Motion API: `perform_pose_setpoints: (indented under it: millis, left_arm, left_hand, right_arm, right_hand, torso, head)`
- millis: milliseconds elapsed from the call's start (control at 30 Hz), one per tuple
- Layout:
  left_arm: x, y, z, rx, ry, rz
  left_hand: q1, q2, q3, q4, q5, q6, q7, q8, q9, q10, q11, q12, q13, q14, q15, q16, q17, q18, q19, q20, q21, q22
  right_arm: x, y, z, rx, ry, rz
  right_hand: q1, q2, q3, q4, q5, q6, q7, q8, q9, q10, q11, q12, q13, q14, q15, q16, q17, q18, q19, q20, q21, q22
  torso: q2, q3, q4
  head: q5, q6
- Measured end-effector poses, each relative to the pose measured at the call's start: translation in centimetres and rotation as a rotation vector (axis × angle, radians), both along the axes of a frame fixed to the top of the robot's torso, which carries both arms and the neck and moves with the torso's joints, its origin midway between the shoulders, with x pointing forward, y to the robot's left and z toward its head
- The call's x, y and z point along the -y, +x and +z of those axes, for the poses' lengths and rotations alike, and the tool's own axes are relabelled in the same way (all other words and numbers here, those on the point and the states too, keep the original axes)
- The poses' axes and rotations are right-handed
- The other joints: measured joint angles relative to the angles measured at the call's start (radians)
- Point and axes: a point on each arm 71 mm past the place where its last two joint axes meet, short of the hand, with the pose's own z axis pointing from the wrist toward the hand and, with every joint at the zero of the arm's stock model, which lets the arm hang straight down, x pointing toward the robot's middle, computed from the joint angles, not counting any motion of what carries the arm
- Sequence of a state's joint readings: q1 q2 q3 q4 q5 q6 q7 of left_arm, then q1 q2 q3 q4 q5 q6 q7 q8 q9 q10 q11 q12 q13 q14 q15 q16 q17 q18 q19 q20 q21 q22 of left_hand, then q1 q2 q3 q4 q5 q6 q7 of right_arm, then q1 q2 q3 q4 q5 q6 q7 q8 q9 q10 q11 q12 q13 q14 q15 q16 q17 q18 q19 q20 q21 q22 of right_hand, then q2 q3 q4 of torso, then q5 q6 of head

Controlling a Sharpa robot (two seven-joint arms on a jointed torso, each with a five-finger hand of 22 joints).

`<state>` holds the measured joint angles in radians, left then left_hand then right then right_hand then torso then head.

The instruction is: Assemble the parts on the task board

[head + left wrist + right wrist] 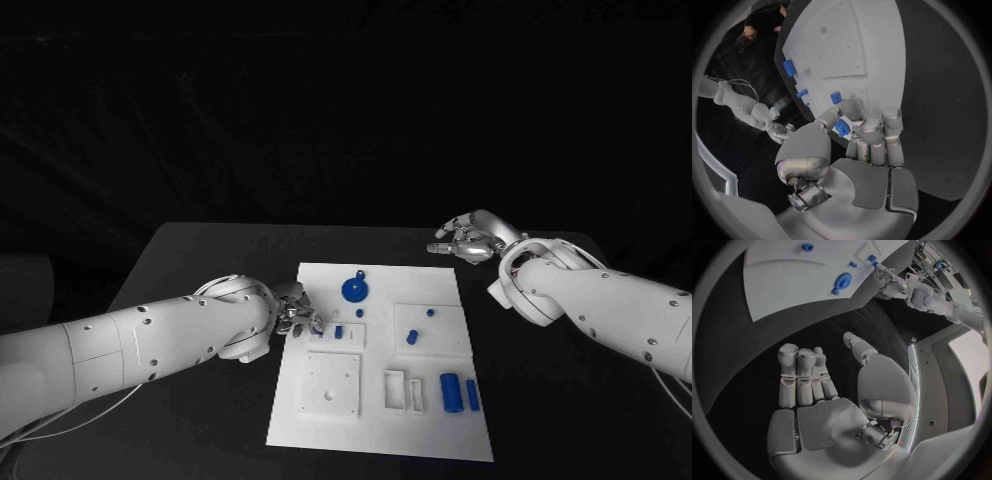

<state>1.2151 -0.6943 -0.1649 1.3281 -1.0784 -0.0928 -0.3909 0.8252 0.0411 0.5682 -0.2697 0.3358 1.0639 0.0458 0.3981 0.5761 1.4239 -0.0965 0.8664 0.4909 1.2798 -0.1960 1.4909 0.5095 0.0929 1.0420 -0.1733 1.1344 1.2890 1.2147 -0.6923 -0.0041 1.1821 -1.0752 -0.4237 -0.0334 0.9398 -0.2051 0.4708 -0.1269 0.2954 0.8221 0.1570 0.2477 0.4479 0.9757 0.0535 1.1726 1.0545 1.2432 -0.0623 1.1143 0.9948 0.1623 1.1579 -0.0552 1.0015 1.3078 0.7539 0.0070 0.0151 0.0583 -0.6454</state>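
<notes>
Head view: my left hand sits at the task board's left edge, mid-frame. My right hand hangs off the board's upper right corner. Left wrist view: thumb and fingers pinch a small blue part. Right wrist view: right hand released, fingers apart over black table.

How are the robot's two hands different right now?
The left hand pinches a small blue part in its fingertips; the right hand holds nothing, its fingers apart. The left hand is at the task board's left edge, while the right hand is off the board, over the black table. Both are silver hands on white arms.
</notes>
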Motion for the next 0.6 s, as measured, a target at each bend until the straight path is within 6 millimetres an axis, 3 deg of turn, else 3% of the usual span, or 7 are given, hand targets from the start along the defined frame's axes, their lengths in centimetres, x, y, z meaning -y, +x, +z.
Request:
perform_pose_setpoints:
  millis: [600]
  left_arm:
    - [0.17, -0.05, -0.21, -0.005, 0.026, -0.017]
  left_hand:
    - [0.001, 0.001, -0.002, 0.001, -0.004, 0.009, -0.005, 0.0, 0.003, 0.0, 0.0, 0.0, -0.001, 0.003, -0.003, 0.0, 0.001, 0.0, 0.0, 0.0, 0.0, 0.001]
  right_arm:
    - [-0.04, -0.03, -0.01, -0.002, 0.0, 0.003]
  right_hand:
    - [0.0, 0.0, 0.0, 0.0, 0.0, -0.001, -0.002, 0.0, 0.0, -0.004, -0.004, 0.0, 0.0, 0.0, 0.0, 0.0, 0.0, 0.0, 0.0, 0.0, 0.0, 0.0]
  torso:
    - [0.0, 0.0001, 0.0002]
  head:
    - [0.001, -0.004]
